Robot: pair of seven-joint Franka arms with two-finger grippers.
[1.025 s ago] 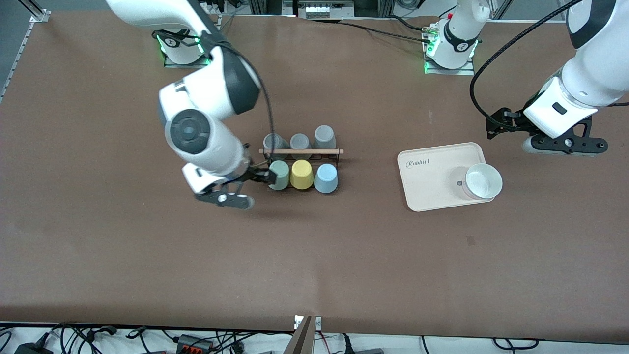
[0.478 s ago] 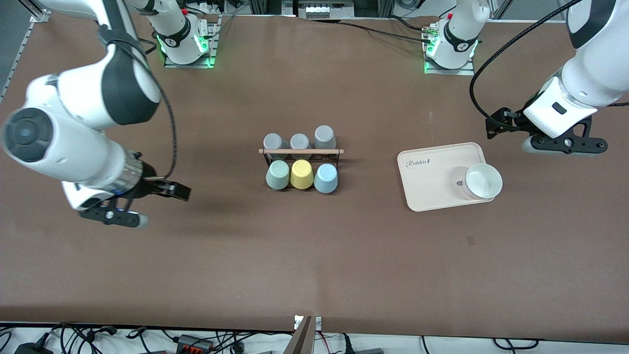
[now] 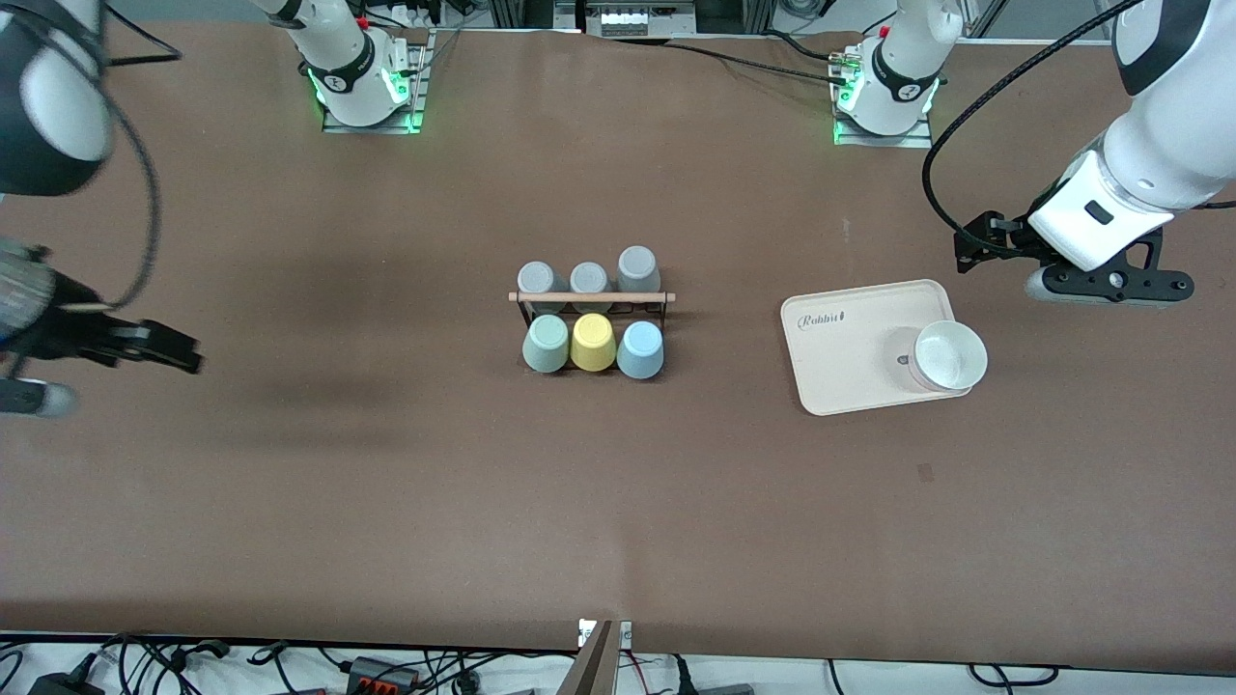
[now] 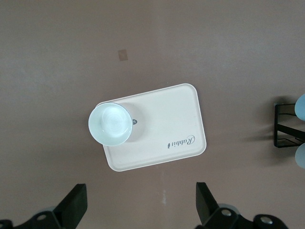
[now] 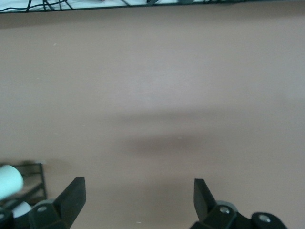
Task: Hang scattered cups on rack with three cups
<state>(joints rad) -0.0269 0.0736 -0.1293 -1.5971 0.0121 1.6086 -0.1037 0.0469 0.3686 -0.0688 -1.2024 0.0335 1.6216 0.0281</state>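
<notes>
Your right gripper is now way out over bare table at the right arm's end, jaws spread wide with nothing between them. A second ago it was right up against the sage green cup on the rack; since then it has swung clear of the rack.

Your left gripper hasn't budged: it waits over the table near the cream tray, fingers apart and empty too. The white bowl sits on that tray's corner.

The sage green cup and the light blue cup both sit on the rack's front row, the side nearer the camera, with the yellow cup between them. The three grey cups are on the row farther from the camera. No cup is left loose on the table, so I'd say the hanging is done and that arm is just heading home.
</notes>
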